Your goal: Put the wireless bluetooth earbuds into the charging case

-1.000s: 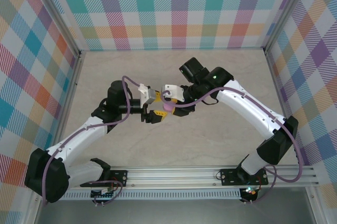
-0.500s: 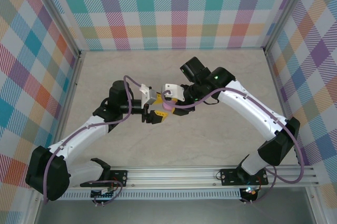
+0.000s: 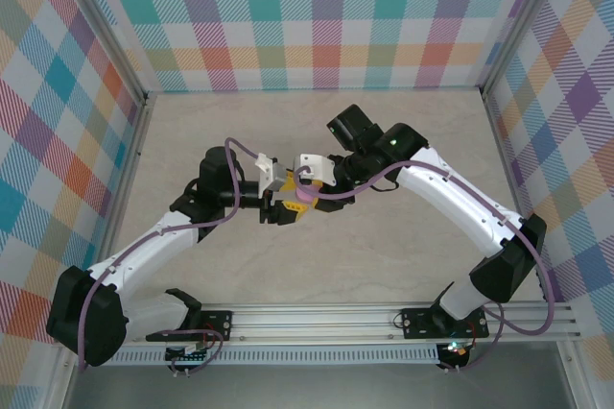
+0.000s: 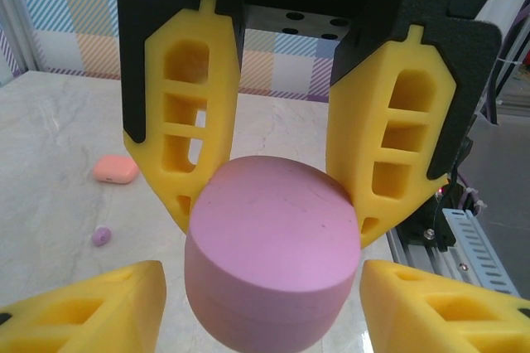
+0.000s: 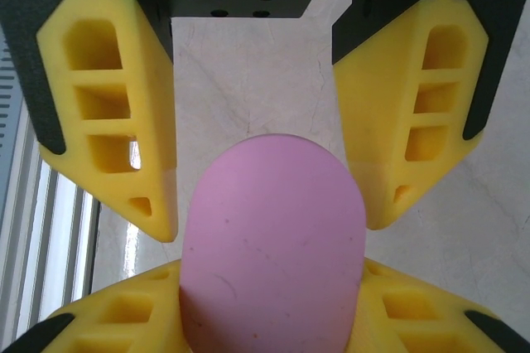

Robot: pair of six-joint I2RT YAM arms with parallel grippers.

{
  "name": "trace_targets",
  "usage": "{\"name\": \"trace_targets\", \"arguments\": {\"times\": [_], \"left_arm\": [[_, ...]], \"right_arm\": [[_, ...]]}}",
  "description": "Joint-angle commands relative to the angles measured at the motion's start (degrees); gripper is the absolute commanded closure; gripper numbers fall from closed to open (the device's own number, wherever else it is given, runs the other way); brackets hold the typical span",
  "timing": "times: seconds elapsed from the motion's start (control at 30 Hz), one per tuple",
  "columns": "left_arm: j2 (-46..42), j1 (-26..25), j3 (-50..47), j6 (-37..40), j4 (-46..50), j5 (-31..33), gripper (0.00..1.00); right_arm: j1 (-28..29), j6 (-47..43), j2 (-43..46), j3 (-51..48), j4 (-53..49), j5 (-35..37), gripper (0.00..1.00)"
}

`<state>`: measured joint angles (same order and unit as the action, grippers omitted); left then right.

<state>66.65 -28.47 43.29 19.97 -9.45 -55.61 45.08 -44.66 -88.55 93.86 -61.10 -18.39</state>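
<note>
From where I stand, the left arm reaches in from the lower left of the table (image 3: 192, 131) and bends toward the middle. The left gripper (image 3: 290, 207) ends there, meeting the other arm head-on.

Its wrist camera shows, far left on the pale marble-look surface, a salmon-orange case (image 4: 114, 169) lying flat. Just in front of that sits one lilac earbud (image 4: 101, 236), loose on the table and well apart from both grippers. Of the other earbuds I can tell nothing.

In the same view the left gripper's own yellow fingers (image 4: 91, 307) stand spread at the bottom corners. They flank the charging case (image 3: 305, 195) with a sliver of gap on one side, so that gripper is parted and grips nothing. The case is a rounded pinkish-lilac block with its lid closed, a seam running round low on its body. It is off the table, in the air between the two grippers.

To its right, the right gripper (image 3: 308, 188) comes in from the opposite side. Its two yellow fingers (image 4: 186, 129) press against the case's flanks. The right wrist camera agrees, since the case sits snug between that gripper's own fingers (image 5: 108, 320) at the bottom of the picture. So the right gripper is closed onto the case and carries it.

Beyond it the white right arm slopes down to its base at the lower right.
</note>
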Motion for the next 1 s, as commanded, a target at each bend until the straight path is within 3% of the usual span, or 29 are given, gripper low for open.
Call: {"name": "trace_targets", "arguments": {"times": [0.0, 0.13, 0.5, 0.6, 0.73, 0.8, 0.97], "left_arm": [[0.0, -0.6, 1.9, -0.2, -1.9, -1.9, 0.39], [-0.3, -0.6, 1.9, -0.3, -1.9, -1.8, 0.41], [-0.5, -0.6, 2.0, -0.1, -1.5, -2.4, 0.58], [-0.5, -0.6, 1.6, 0.1, -1.6, -2.2, 0.60], [-1.0, -0.6, 0.9, 0.2, -1.6, -2.0, 0.63], [-1.4, -0.6, 0.2, 0.2, -2.2, -1.8, 0.68], [-2.1, -0.5, -1.4, -0.8, -3.4, -1.0, 0.72]], "right_arm": [[0.4, -1.5, 1.6, -0.2, 0.0, -0.5, 0.65], [0.6, -1.3, 1.6, -0.3, 0.2, -0.7, 0.65], [0.7, -1.1, 1.9, -0.9, 0.9, -1.0, 0.64], [0.7, -0.6, 2.2, -1.1, 1.7, -0.7, 0.58], [0.7, 0.6, 3.5, -2.3, 4.3, 0.7, 0.43], [0.7, 0.8, 4.8, -3.6, 6.2, 1.3, 0.39], [0.6, 1.4, 7.7, -7.1, 10.6, 2.3, 0.33]]}}
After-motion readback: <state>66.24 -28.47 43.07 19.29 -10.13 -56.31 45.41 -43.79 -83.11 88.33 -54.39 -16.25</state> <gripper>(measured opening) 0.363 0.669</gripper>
